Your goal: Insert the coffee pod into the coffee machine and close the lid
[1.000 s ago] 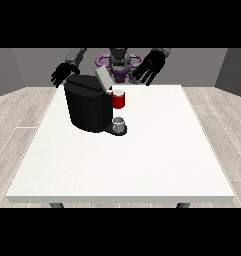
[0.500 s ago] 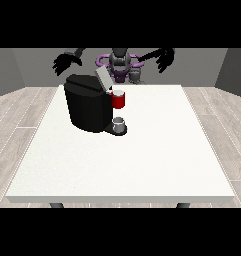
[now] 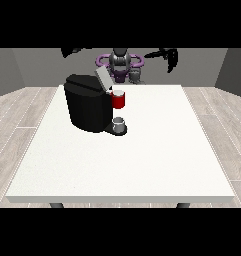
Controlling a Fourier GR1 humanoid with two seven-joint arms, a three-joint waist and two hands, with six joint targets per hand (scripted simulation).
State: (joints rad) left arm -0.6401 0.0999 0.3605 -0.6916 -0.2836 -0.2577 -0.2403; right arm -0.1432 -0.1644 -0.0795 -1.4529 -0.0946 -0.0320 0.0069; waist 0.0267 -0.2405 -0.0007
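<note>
- Grey walls and pale plank flooring ring a big white surface, with the robot small at its far edge.
- Near the far-left corner stands the black coffee machine, its lid tilted up and open; a red thing at the machine sits at its front, and a grey thing that I cannot tell for the pod rests on its base below.
- Both robot hands are raised well above the machine, one at the view's left and one at the view's right; I cannot tell how their fingers lie.
- My judgement: bring one hand down slowly, line it up over the open lid, and keep the other clear.
</note>
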